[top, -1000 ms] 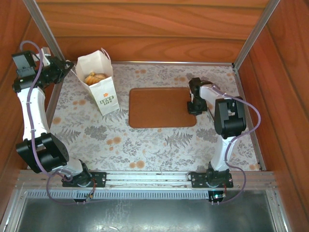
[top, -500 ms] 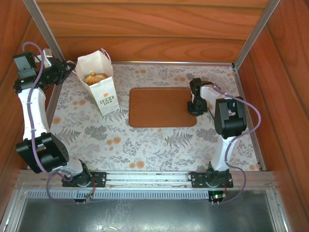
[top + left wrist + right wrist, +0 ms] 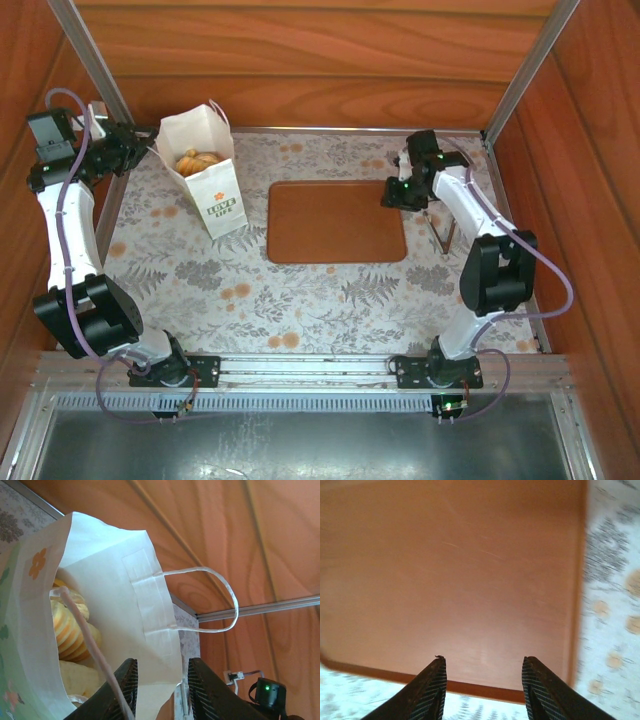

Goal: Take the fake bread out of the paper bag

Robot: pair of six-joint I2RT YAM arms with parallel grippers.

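Observation:
The white paper bag stands upright at the back left of the table, and the fake bread shows golden in its open mouth. My left gripper is at the bag's left rim. In the left wrist view its jaws are open and straddle the bag's white wall without pinching it. A ridged bun lies just inside. My right gripper hangs open and empty over the right part of the brown board. The right wrist view has the open gripper above the board.
A white cord handle loops out from the bag's rim towards the wooden back wall. Wooden side walls and metal rails close in the flowered tablecloth. The bag sits close to the left wall.
The right arm has risen and reached toward the back, carrying its gripper from the board's right edge to its far right corner. Both grippers' jaws have parted. The left arm has hardly moved.

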